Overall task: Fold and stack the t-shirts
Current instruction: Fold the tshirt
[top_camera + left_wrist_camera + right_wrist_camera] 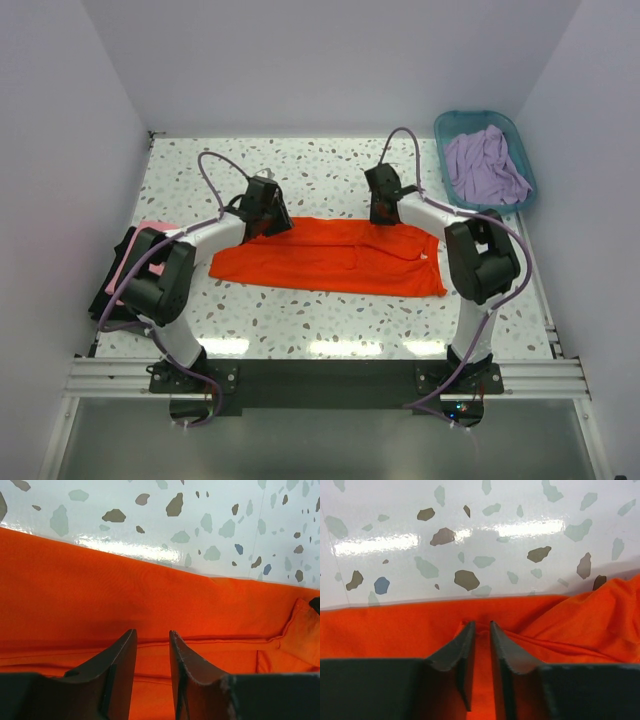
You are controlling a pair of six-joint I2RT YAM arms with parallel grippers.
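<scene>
The orange t-shirt (330, 258) lies as a long folded band across the middle of the table, its small white neck label (424, 257) near its right end. My left gripper (267, 230) sits over the band's far left edge. In the left wrist view this gripper (152, 632) is open, and flat orange cloth (100, 595) with hems shows between the fingers. My right gripper (383, 216) is at the far edge further right. Seen from the right wrist, it (482, 625) is nearly closed, closing on a small pucker of orange cloth (395, 625).
A teal basket (480, 113) at the back right holds the lavender t-shirt (485, 165). A pink t-shirt (150, 230) on a black one (105, 300) lies at the table's left edge, partly behind my left arm. White walls close in on three sides.
</scene>
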